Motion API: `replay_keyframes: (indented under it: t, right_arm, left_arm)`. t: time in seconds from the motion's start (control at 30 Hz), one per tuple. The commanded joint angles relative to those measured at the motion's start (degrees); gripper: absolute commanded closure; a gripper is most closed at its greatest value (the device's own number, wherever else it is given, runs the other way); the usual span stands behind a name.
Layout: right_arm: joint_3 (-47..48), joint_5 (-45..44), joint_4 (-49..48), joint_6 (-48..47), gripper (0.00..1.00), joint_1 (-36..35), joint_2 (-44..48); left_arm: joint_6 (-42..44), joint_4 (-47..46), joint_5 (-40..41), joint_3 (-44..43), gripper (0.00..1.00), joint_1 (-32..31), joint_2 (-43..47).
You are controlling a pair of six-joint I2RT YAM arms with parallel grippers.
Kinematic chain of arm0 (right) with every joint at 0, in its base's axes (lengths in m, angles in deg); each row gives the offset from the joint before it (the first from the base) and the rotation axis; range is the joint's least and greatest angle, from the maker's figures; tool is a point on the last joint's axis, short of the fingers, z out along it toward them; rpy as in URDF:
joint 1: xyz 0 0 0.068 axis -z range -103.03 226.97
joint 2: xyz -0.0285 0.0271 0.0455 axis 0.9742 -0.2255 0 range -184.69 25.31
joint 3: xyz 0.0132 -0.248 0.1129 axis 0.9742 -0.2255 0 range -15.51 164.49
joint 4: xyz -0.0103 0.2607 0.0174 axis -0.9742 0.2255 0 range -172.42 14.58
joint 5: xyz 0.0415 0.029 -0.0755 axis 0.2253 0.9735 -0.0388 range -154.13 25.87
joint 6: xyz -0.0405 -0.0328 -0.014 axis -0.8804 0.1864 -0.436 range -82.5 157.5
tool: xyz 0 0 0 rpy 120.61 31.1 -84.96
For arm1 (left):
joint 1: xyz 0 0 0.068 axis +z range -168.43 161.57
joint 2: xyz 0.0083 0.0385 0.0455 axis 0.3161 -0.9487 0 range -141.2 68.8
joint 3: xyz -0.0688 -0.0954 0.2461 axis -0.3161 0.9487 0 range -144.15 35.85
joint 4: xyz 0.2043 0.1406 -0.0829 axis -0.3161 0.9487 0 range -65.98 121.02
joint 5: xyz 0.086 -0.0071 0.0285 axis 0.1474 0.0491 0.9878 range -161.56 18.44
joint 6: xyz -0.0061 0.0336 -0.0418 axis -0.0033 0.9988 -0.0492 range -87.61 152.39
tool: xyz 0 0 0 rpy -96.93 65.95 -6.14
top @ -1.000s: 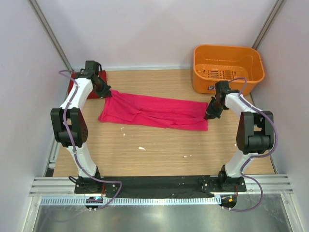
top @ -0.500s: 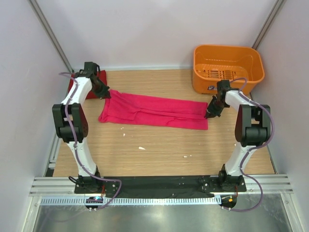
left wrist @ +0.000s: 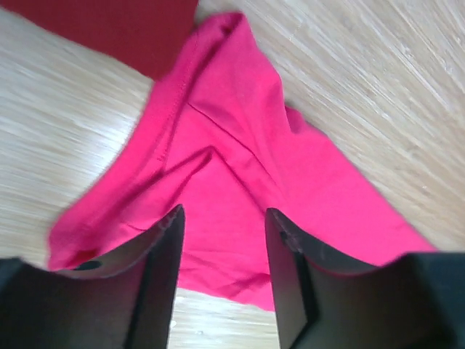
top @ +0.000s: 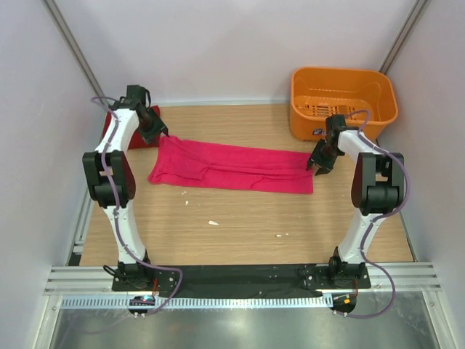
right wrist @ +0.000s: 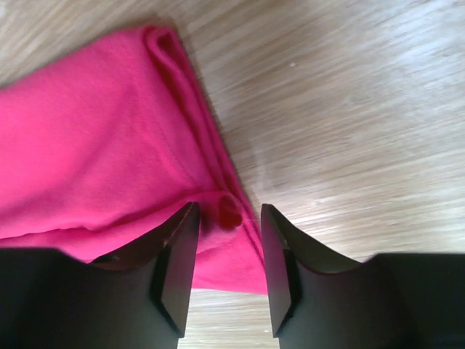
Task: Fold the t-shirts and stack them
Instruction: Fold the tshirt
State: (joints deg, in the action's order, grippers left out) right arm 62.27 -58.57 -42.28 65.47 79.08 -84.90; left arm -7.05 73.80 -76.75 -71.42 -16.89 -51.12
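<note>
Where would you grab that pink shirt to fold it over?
By its two short ends, from above. The pink t-shirt lies flat as a long strip, so pinching each end, where the left gripper and right gripper hover open, would probably let it fold in half evenly.

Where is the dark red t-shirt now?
Top view: the dark red t-shirt lies far left on the table, under the left arm, beside the pink t-shirt.

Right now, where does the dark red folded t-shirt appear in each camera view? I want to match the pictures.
Top external: the dark red t-shirt lies at the far left, partly behind the left arm.
Left wrist: top left corner, next to the end of the pink t-shirt.
Right wrist: not in it.
Shared landmark: the pink t-shirt shows in all three views.
</note>
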Motion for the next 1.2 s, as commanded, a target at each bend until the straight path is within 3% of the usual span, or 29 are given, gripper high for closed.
replay_keyframes:
  t: [0.0,0.13,0.33,0.83,1.0,1.17]
  right_arm:
    - [-0.16,-3.45,1.78,-2.39,0.54,0.26,4.47]
    - [-4.99,-0.39,0.91,-2.04,0.47,0.26,8.17]
    - [-12.02,4.1,-1.73,-2.04,0.41,0.18,12.21]
    - [-16.43,6.82,-4.72,-2.4,0.39,0.26,12.39]
    - [-18.63,8.41,-5.95,-0.9,0.43,0.26,12.22]
    - [-19.77,8.24,-6.21,-1.07,0.44,0.26,12.39]
  left_arm:
    - [7.53,4.98,4.84,-2.52,0.48,1.01,3.28]
    - [12.8,-0.63,-1.3,11.5,0.45,2.85,11.96]
    - [14.92,-1.17,-3.77,21.2,0.47,3.47,14.97]
    - [17.91,-0.82,-5.53,26.23,0.47,6.72,14.63]
    - [17.21,-1.7,-9.92,27.54,0.51,8.04,12.69]
    - [17.2,-2.49,-10.28,28.86,0.49,8.39,12.08]
